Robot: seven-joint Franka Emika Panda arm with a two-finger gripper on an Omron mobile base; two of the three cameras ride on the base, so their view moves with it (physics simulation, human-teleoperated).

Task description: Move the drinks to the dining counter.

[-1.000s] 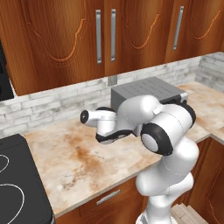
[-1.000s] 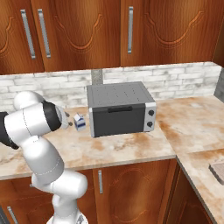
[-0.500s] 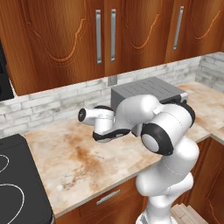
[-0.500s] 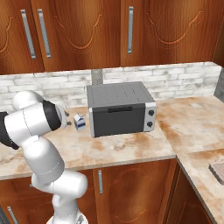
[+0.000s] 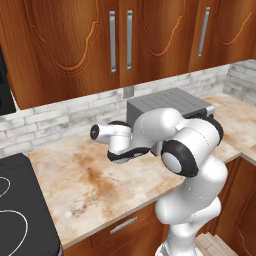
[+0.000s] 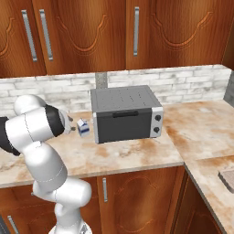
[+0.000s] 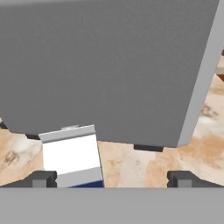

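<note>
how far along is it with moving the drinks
Nothing looks done yet. The milk carton stands on the counter beside the toaster, not at the dining counter. In hand: the open gripper is lined up near the carton, which sits by one fingertip, not between them. Left: grasp it and carry it over. The cola bottle can't be judged here.

Item count, wall counter
One milk carton (image 6: 82,127); one grey toaster (image 6: 125,114); one stovetop (image 5: 20,210); five vertical cabinet handles, counted across both base views.
</note>
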